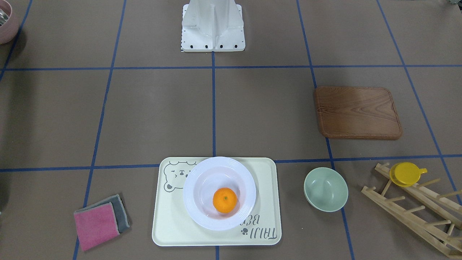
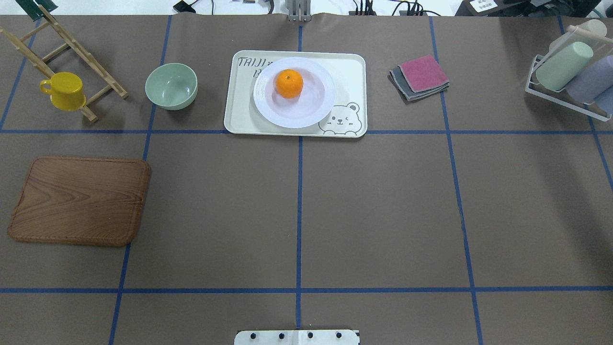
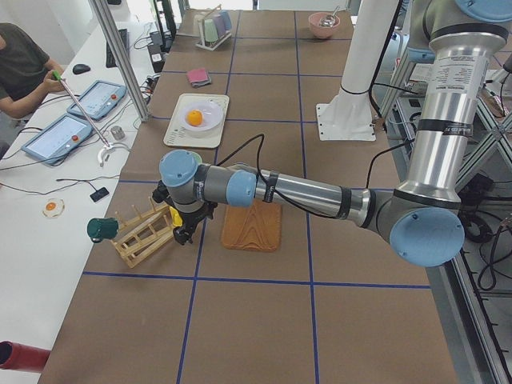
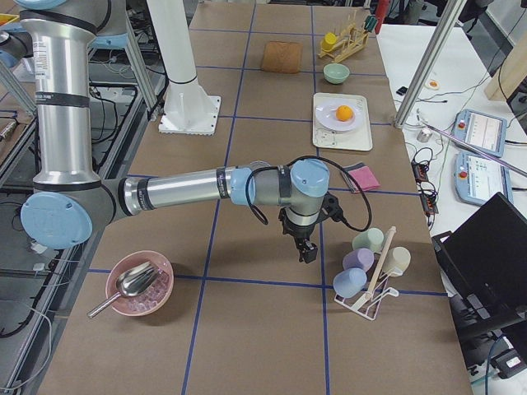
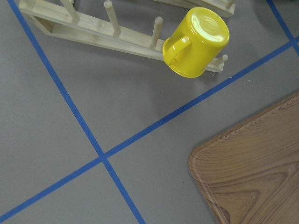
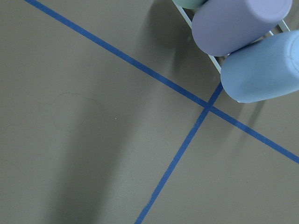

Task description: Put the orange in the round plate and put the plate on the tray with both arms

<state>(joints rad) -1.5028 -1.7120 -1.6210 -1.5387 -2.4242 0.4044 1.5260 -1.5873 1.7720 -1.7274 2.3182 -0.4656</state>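
Glossy white round plate (image 1: 193,207); matt cream plastic tray (image 1: 169,224); grained wooden board (image 1: 357,112); matt paper-covered table (image 1: 155,115).

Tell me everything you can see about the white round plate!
The round plate is glossy white and deep, with a wide ridged rim. It looks like ceramic or plastic. It lies flat, right way up, on the cream tray, near its middle. The orange sits in its hollow, a bit off-centre. Nothing else touches it.
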